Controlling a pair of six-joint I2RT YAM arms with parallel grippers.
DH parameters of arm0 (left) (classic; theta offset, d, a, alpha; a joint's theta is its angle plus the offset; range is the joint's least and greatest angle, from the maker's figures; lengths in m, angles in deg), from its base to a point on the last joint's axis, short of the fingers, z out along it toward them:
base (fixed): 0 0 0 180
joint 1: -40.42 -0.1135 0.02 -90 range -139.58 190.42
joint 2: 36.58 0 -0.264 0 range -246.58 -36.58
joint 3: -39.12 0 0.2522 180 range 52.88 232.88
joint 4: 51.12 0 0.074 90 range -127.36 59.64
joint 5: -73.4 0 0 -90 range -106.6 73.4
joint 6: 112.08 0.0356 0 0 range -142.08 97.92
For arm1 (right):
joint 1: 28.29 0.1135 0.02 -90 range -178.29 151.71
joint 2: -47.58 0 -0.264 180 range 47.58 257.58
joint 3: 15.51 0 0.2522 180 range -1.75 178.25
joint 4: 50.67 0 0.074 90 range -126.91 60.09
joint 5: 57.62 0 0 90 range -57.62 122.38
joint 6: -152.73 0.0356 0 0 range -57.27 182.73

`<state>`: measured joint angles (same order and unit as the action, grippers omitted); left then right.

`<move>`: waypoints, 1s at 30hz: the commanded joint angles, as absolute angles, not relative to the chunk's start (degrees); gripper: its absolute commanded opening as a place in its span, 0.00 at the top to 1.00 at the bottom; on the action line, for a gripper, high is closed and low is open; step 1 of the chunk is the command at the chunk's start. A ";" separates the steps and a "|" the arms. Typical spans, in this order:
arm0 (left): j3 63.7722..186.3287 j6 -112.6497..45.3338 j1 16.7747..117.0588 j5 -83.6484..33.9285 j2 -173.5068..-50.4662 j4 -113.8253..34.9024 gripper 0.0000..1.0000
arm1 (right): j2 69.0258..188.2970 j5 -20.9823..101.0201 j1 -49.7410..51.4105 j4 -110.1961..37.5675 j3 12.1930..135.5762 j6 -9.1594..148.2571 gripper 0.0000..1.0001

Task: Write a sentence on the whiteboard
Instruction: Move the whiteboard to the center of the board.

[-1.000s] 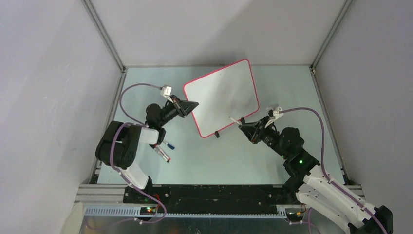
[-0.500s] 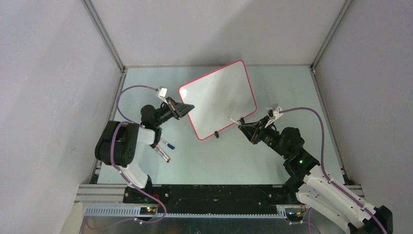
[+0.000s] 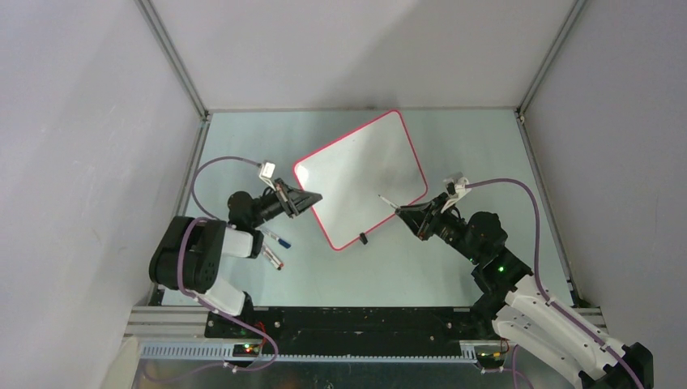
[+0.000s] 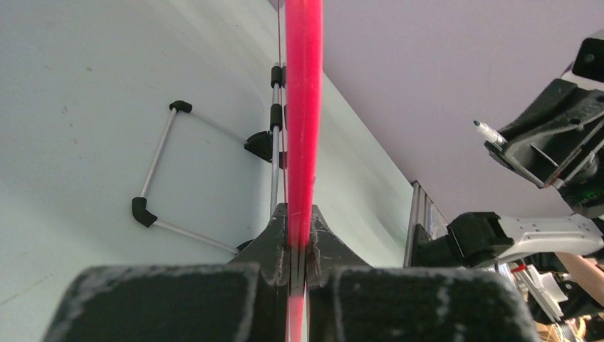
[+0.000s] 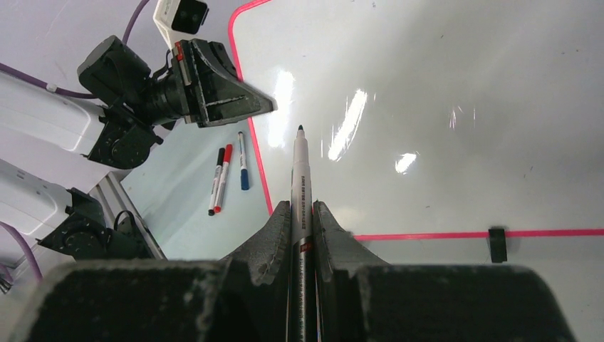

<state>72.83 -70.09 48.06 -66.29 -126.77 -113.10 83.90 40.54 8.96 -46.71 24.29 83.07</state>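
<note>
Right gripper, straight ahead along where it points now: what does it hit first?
Most likely the whiteboard, on its white face. The marker clamped in the right gripper leads, its tip aimed at the board close to the red rim. I cannot judge the gap between tip and board.

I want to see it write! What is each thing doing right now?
whiteboard: blank, nothing written yet
left gripper: jaws shut on the whiteboard's rim
right gripper: jaws shut on the marker
marker: uncapped, tip pointing at the whiteboard
spare markers: capped, lying on the table

the whiteboard point(image 4: 304, 107) appears edge-on from the left wrist, face hidden.
</note>
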 commanded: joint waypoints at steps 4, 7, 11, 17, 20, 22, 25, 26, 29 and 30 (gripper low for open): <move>67.39 -75.63 48.18 -71.24 -124.10 -121.75 1.00 | 82.96 41.45 8.73 -49.71 24.35 83.87 1.00; 64.83 -76.32 48.12 -70.91 -123.30 -124.19 1.00 | 83.30 41.79 8.75 -50.02 24.35 84.06 1.00; 62.41 -75.37 48.11 -68.97 -119.91 -123.05 1.00 | 83.94 42.24 8.80 -50.39 24.36 84.33 1.00; 61.32 -64.98 48.97 -59.65 -108.71 -103.93 1.00 | 84.23 42.31 8.84 -50.69 24.36 84.39 1.00; 62.29 -56.08 49.62 -54.14 -98.27 -86.00 1.00 | 84.27 42.06 8.88 -50.46 24.38 84.34 1.00; 62.62 -50.63 50.59 -47.55 -91.70 -76.33 1.00 | 84.42 41.97 8.81 -50.33 24.37 84.35 1.00; 60.02 -47.53 51.52 -43.66 -83.91 -74.05 0.96 | 84.91 41.83 8.89 -50.55 24.37 84.15 1.00; 58.84 -47.20 51.50 -42.96 -82.88 -74.07 0.94 | 85.05 41.76 8.91 -50.54 24.36 84.16 1.00; 57.70 -46.37 51.68 -42.01 -80.88 -74.59 0.94 | 85.79 41.47 8.97 -50.60 24.40 83.99 1.00; 57.60 -46.44 51.63 -41.74 -81.32 -74.82 0.94 | 85.93 41.45 8.93 -50.66 24.37 83.89 1.00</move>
<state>58.86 -55.60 51.92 -49.55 -81.84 -77.30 85.38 41.87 8.98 -48.07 24.29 83.92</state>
